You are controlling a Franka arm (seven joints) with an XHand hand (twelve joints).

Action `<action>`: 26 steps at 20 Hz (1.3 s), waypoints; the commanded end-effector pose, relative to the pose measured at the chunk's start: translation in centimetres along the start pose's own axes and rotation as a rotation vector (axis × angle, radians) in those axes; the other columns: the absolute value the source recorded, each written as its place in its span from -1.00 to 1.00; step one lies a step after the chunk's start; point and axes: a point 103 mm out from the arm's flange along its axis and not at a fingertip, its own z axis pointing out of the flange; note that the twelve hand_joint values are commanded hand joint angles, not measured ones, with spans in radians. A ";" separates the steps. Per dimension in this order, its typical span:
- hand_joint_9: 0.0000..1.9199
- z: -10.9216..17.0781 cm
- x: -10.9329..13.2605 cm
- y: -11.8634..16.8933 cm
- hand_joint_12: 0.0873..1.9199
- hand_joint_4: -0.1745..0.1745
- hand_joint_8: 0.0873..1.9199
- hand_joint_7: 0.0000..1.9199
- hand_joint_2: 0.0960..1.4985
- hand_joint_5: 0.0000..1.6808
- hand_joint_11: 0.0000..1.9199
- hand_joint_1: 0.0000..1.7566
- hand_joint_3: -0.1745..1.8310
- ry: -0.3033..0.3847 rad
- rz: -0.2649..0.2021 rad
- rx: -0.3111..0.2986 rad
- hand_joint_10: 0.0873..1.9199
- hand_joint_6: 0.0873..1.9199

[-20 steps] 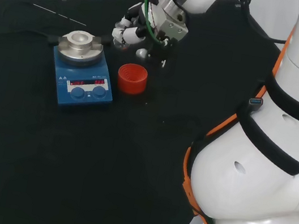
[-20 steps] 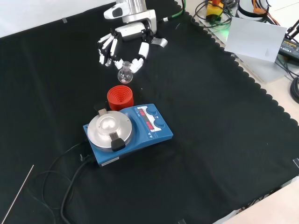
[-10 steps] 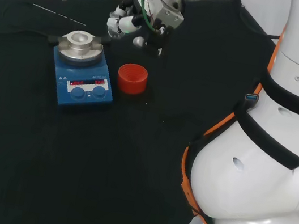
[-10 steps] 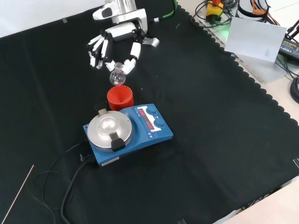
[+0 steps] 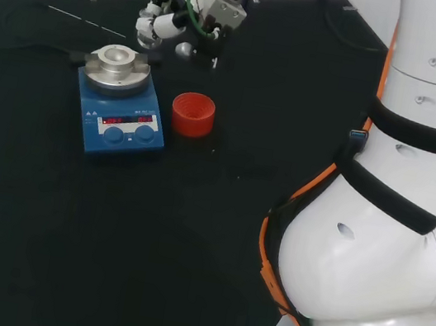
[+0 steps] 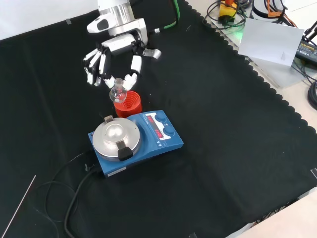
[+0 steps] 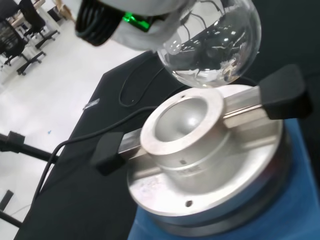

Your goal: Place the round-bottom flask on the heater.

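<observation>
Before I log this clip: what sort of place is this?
Likely a robotics lab staging chemistry: a hand holds a flask near a heater, with cables on the cloth.

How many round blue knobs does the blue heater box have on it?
2. Both blue knobs sit side by side on the heater's sloped panel, below the red display: one toward the head view's left, the other just right of it.

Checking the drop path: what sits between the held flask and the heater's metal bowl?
Nothing: the wrist view shows open air between the clear round-bottom flask and the heater's silver bowl.
</observation>
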 end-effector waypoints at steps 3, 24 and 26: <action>-0.25 1.7 2.2 1.4 0.36 0.72 -0.48 -0.47 -0.18 0.38 -0.78 0.26 -0.10 0.002 -0.029 0.043 -0.53 -0.11; -0.25 5.3 2.8 4.5 0.36 0.69 -0.48 -0.47 -0.18 0.39 -0.78 0.27 -0.09 0.005 -0.041 0.096 -0.53 -0.12; -0.25 5.5 3.1 4.5 0.36 0.69 -0.48 -0.47 -0.18 0.39 -0.78 0.27 -0.09 -0.002 -0.042 0.097 -0.53 -0.12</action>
